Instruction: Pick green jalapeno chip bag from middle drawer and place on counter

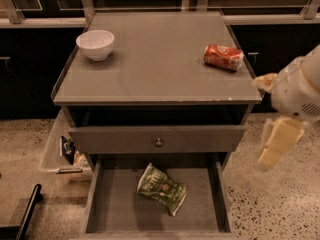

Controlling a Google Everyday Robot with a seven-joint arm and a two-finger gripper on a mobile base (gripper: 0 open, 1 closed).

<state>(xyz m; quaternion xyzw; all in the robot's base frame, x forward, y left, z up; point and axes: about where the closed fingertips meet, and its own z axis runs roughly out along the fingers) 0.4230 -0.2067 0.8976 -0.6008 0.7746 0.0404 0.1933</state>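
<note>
The green jalapeno chip bag (161,188) lies crumpled on the floor of the open middle drawer (115,204), near its centre. The counter (155,64) is the grey cabinet top above. My gripper (274,149) hangs at the right of the cabinet, outside the drawer, about level with the closed drawer front and well apart from the bag. It holds nothing that I can see. The white arm body (300,89) sits above it, beside the counter's right front corner.
A white bowl (95,44) stands at the counter's back left and an orange-red soda can (223,57) lies at its right. A closed drawer front with a round knob (158,142) sits above the open drawer. A clear bin (62,151) stands on the floor at the left.
</note>
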